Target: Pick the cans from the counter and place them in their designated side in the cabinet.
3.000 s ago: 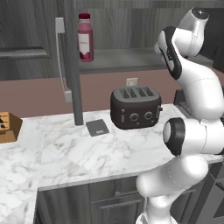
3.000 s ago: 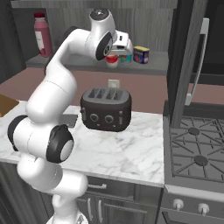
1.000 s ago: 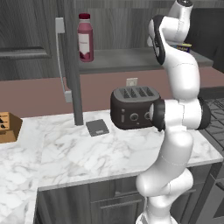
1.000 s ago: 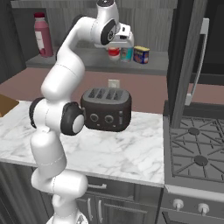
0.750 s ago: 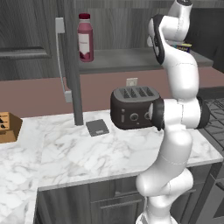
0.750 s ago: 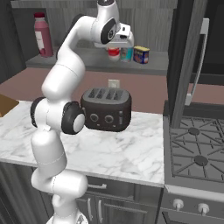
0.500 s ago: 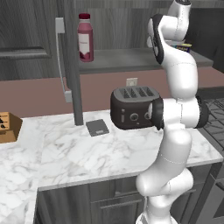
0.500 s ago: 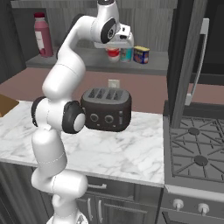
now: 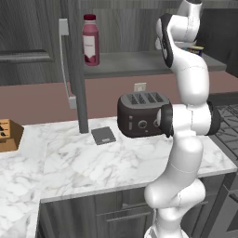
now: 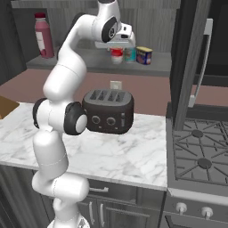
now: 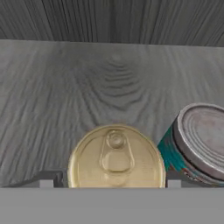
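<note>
Even, soft light fills both base views, with no glare. The desk [image 9: 93,162] is bright, while the cabinet [image 10: 187,58] interior sits dim. Shadows are faint. The hand view is soft and slightly blurred, with shelf [image 11: 65,87] grain smeared.

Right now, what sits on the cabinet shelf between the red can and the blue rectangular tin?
The teal can stands between the red can and the blue tin on the shelf, in the right base view.

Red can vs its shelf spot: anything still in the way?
Nothing visible. The red can already stands on the cabinet shelf, directly under the gripper, with the teal can close beside it and the blue tin farther along.
</note>
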Tool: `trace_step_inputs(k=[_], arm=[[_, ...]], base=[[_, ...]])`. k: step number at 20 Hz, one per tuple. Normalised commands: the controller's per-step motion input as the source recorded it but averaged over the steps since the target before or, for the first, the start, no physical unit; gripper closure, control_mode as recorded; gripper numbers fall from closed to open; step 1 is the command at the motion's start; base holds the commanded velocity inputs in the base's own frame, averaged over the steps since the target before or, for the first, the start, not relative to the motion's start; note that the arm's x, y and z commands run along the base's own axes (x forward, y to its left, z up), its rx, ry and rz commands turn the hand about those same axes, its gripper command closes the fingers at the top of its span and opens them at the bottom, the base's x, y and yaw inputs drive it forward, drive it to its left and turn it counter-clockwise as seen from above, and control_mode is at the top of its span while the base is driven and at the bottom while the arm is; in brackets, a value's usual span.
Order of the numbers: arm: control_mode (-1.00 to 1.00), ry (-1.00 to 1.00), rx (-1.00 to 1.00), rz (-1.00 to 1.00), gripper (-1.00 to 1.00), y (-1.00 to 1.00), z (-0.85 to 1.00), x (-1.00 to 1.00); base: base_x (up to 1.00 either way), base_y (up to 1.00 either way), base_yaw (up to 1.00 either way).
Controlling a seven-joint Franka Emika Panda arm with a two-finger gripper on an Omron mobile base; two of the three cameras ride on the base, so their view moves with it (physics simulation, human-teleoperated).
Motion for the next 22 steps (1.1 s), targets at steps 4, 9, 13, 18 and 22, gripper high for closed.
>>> trace_step_inputs(k=[4, 9, 13, 18, 22], arm=[[-1.00, -0.08, 0.00, 0.02, -1.00, 0.00, 0.21, -0.02], [-1.00, -0.09, 0.00, 0.02, -1.00, 0.00, 0.27, -0.07], [-1.00, -0.10, 0.00, 0.03, -1.00, 0.00, 0.14, -0.26], [-1.00, -0.13, 0.01, 0.04, -1.00, 0.00, -0.01, -0.45], [-1.00, -0.14, 0.03, 0.04, -1.00, 0.00, -0.13, -0.60]], base=[[0.00, 0.00, 0.00], [0.00, 0.00, 0.00], [0.00, 0.00, 0.00], [0.00, 0.00, 0.00], [0.00, 0.00, 0.00]])
